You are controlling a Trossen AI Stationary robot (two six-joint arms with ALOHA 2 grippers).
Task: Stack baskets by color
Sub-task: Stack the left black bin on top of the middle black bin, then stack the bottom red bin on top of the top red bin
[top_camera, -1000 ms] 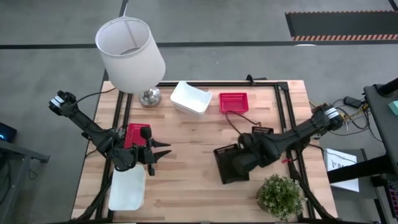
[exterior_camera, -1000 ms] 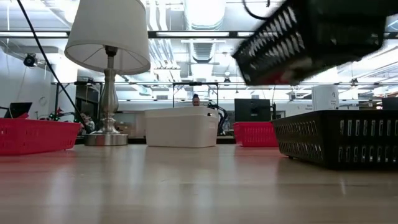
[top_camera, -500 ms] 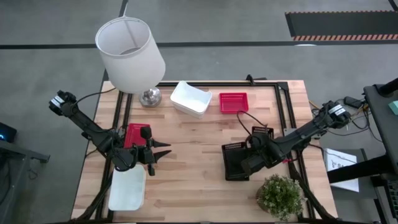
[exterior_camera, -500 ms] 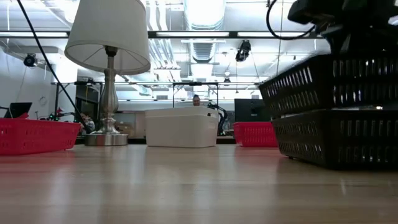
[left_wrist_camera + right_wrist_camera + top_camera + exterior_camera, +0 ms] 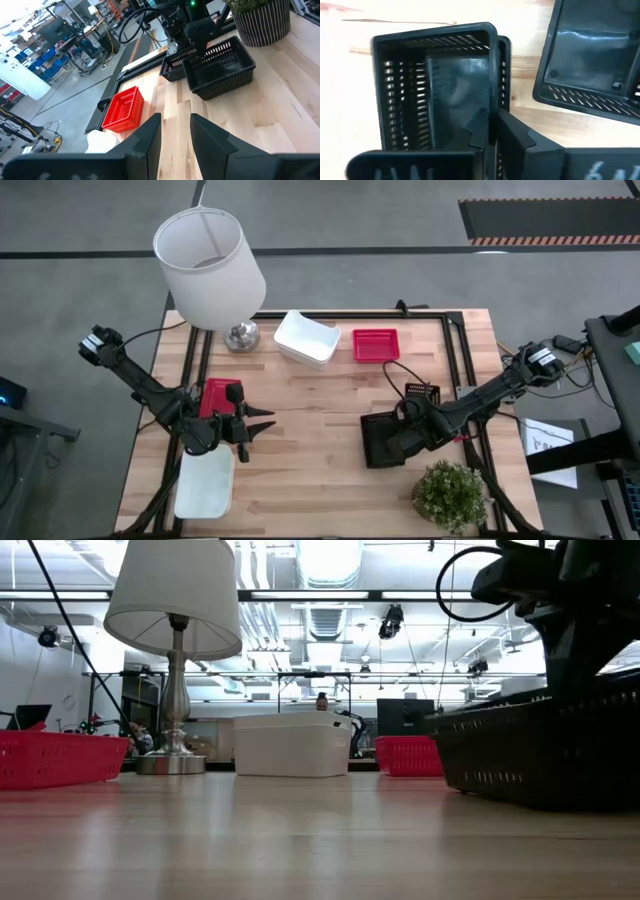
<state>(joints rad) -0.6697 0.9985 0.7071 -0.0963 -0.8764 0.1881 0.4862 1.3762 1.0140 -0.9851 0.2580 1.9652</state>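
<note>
Black mesh basket [image 5: 382,438]: right side of worktop [image 5: 300,440], nested into a second black one for colour stacking. Right tool [image 5: 490,131]: fingers pinching its wall, nearly pressed together. Left tool [image 5: 262,424]: spread, empty, waiting beside red basket [image 5: 214,397].

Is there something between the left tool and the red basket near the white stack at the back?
Nothing visible. In the left wrist view, only bare table lies between the left tool and the red basket. The black baskets sit off to one side.
</note>
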